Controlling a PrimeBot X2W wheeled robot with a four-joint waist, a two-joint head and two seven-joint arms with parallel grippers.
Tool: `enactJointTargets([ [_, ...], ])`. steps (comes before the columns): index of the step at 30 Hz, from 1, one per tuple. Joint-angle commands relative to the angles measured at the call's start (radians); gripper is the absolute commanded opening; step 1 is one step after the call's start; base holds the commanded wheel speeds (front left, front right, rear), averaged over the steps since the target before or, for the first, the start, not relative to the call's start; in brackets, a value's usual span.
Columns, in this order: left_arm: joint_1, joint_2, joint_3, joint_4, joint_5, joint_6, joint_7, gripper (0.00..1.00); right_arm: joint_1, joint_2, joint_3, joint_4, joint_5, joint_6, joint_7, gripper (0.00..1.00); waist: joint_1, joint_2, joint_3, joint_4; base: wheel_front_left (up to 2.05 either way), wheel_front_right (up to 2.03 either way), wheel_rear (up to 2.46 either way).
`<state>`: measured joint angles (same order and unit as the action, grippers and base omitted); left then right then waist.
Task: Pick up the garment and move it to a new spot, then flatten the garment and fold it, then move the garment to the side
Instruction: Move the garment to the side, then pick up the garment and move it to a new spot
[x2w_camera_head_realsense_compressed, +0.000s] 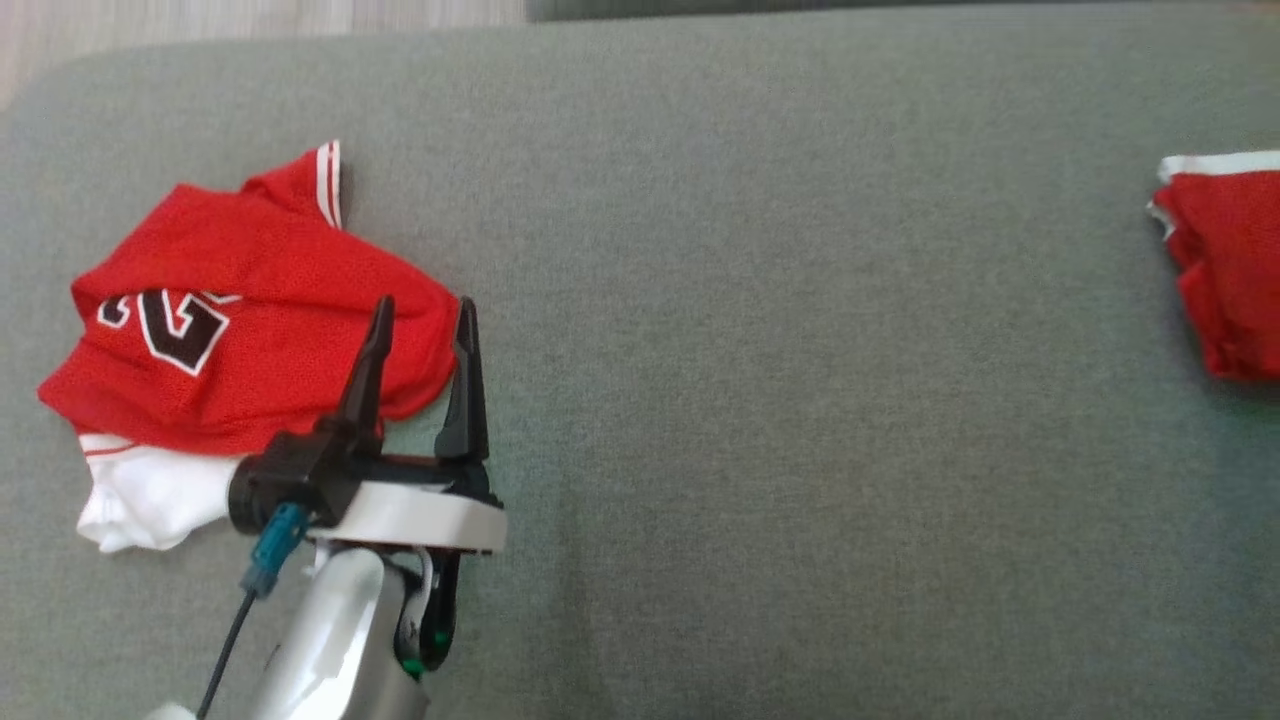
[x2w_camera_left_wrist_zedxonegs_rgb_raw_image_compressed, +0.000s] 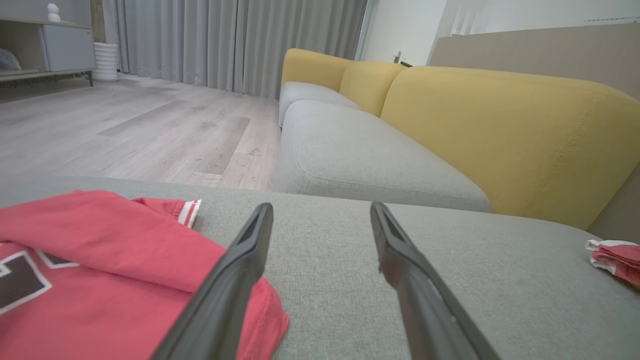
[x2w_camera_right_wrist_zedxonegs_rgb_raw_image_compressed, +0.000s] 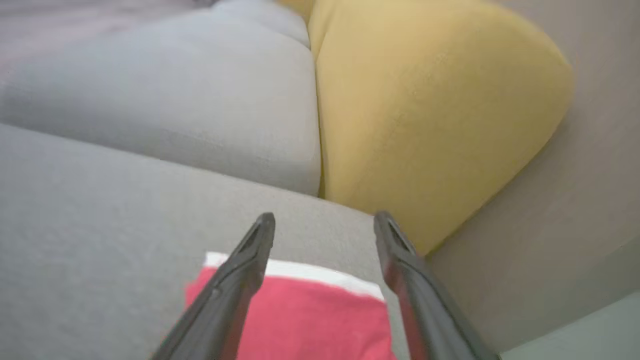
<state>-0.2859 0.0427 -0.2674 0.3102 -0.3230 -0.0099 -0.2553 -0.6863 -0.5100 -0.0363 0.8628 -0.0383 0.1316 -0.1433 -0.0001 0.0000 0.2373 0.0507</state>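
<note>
One broad grey cushion (x2w_camera_head_realsense_compressed: 800, 420) carries everything we log here. Past its far edge the left wrist view gives one sofa (x2w_camera_left_wrist_zedxonegs_rgb_raw_image_compressed: 370, 155) with grey seats and three yellow backrests, wood floor (x2w_camera_left_wrist_zedxonegs_rgb_raw_image_compressed: 125, 130) beside it, and grey curtains (x2w_camera_left_wrist_zedxonegs_rgb_raw_image_compressed: 225, 40) behind.

We count two red garments, well apart, at opposite ends of the cushion.

- The jersey (x2w_camera_head_realsense_compressed: 250, 310) is the larger. It lies crumpled at the left end, with part of a black, white-edged number facing up. One sleeve with white stripes (x2w_camera_head_realsense_compressed: 328, 180) points to the far side. White cloth (x2w_camera_head_realsense_compressed: 140, 500) sticks out at its near edge.
- The folded garment (x2w_camera_head_realsense_compressed: 1225, 270) is the smaller. It is a compact red bundle with white trim at the far right, partly cut off by the head view's edge. In the right wrist view it lies flat on the cushion, white band on its far side, close to the sofa's end backrest.

We count two grippers, each with two dark fingers.

- The left gripper (x2w_camera_head_realsense_compressed: 425, 302) has its fingers spread wide and holds nothing. One finger overlaps the jersey's right hem and the other sits over bare cushion. We cannot tell whether it touches the cloth.
- The right gripper (x2w_camera_right_wrist_zedxonegs_rgb_raw_image_compressed: 325, 216) also has its fingers spread wide, over the folded garment. Nothing is pinched between them.
</note>
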Motion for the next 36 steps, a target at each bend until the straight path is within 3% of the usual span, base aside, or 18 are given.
enactJointTargets([
  [1,0.009,0.008,0.039,-0.03,0.006,0.0,-0.006,1.0,-0.02,0.016,0.017,-0.072,0.007,-0.001,-0.017,1.0,0.0001,0.0,-0.041,-0.011,0.0,0.0,0.0],
  [10,0.071,0.008,0.071,-0.048,0.01,0.002,-0.006,1.0,0.068,0.25,0.044,-0.357,0.123,-0.001,-0.046,1.0,0.0001,0.0,-0.119,-0.025,0.0,0.0,0.0],
  [11,0.071,0.008,0.071,-0.048,0.01,0.002,-0.006,1.0,0.068,0.25,0.044,-0.357,0.123,-0.001,-0.046,1.0,0.0001,0.0,-0.119,-0.025,0.0,0.0,0.0],
  [18,0.101,0.008,0.089,-0.058,0.019,-0.006,-0.006,1.0,0.24,0.43,0.001,-0.532,0.165,-0.001,-0.055,1.0,0.0001,0.0,-0.145,-0.026,0.0,0.0,0.0],
  [28,0.156,0.008,0.066,-0.037,-0.001,-0.009,-0.006,1.0,0.567,0.459,0.007,-0.602,0.225,-0.001,-0.111,1.0,0.0001,0.0,-0.185,-0.014,0.0,0.0,0.0],
  [36,0.178,0.008,0.074,-0.026,-0.002,-0.005,-0.006,1.0,0.649,0.46,0.014,-0.641,0.202,-0.001,-0.118,1.0,0.0001,0.0,-0.202,-0.015,0.0,0.0,0.0],
])
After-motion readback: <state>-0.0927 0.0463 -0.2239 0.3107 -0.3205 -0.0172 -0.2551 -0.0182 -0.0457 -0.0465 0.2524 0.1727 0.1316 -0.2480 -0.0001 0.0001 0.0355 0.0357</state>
